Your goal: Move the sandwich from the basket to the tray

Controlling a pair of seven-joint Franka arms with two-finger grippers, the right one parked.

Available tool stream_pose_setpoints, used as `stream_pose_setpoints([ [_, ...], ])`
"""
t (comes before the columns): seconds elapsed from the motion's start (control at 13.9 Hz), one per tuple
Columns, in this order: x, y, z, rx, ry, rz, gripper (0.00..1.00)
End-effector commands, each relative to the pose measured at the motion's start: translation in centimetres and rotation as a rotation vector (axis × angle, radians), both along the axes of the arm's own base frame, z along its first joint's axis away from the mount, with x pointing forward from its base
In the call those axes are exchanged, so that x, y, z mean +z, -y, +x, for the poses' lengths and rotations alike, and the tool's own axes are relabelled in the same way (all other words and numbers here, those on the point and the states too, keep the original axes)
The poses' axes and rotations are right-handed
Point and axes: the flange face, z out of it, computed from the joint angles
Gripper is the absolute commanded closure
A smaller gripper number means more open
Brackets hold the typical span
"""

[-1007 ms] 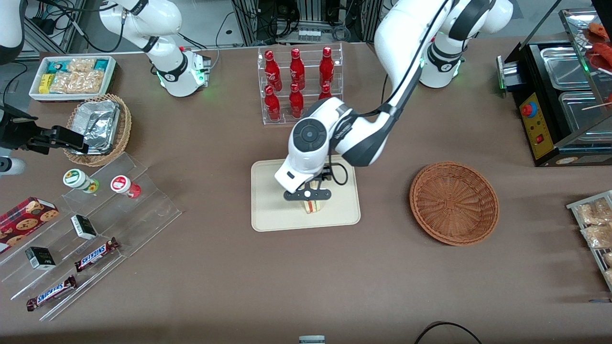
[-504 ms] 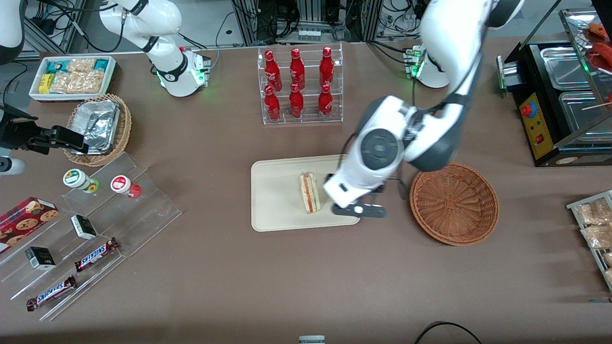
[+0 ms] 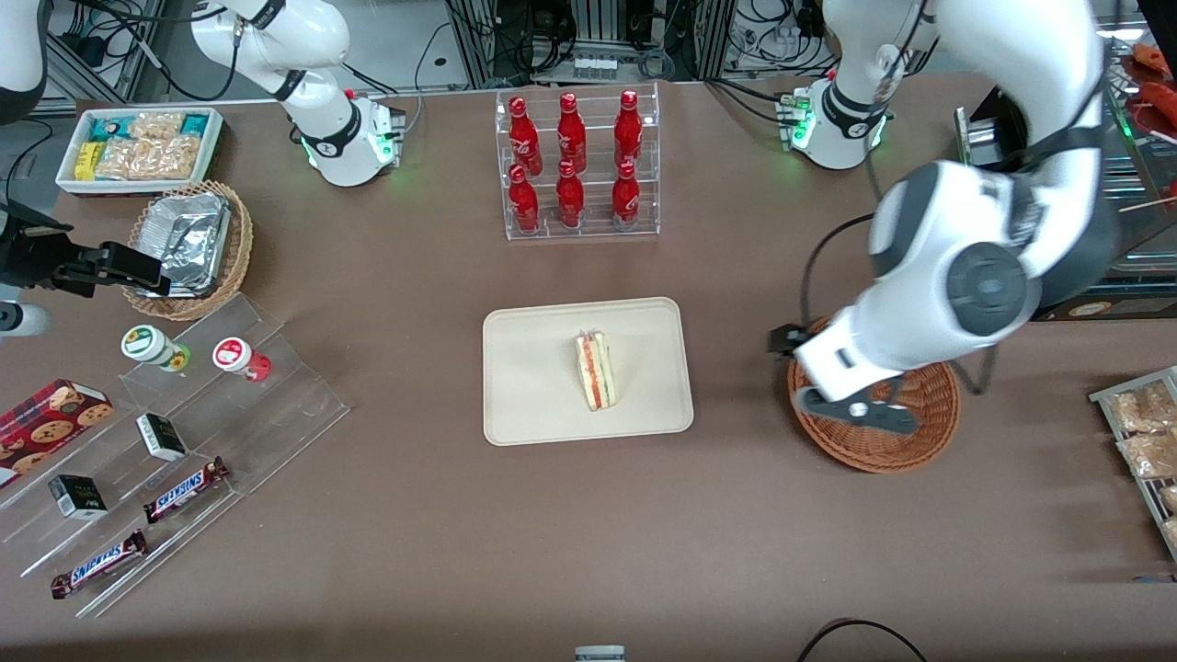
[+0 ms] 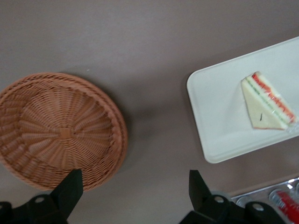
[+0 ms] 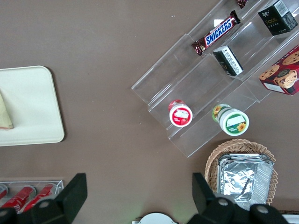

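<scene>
Raised above the worktop (image 3: 386,515), my pincer (image 4: 133,193) hangs with its two dark fingers (image 4: 70,186) spread wide apart and nothing between them. In the front view, my pincer hangs over the rim of the basket (image 3: 906,441) on the side nearest the tray (image 3: 533,368), and my white arm covers much of the basket's bowl. In my wrist view the basket (image 4: 56,130) is a round, shallow, reddish-brown wicker bowl, and its woven inside is bare.

The sandwich (image 3: 595,370) lies on the cream tray, roughly in the middle of it and a little toward the basket's side. It is a small triangular wedge of pale bread with red-orange and green filling stripes showing along its edge. In my wrist view the sandwich (image 4: 267,102) rests flat on the tray (image 4: 219,121), apart from the rim. The tray and basket are well apart, with bare brown worktop between them.

Farther from the front camera than the tray stands a clear rack of red bottles (image 3: 575,165). Toward the parked arm's end of the worktop sit a lighter wicker basket holding a foil container (image 3: 188,239) and clear stepped shelves (image 3: 184,441) carrying small snack items.
</scene>
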Motion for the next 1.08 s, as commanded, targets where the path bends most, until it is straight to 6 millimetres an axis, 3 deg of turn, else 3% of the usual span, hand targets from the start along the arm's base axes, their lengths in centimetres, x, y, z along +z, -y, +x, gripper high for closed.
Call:
stream_pose_setpoints([
  [0.0,2.7,-4.0,-2.0,-0.042,0.004,0.022,0.00],
  [0.29,6.7,-8.5,-3.8,-0.026,0.008,0.100,0.00],
  [0.58,9.5,-11.4,-5.8,0.028,0.003,0.113,0.00],
  [1.01,11.5,-12.8,-7.3,0.056,-0.003,0.119,0.00],
])
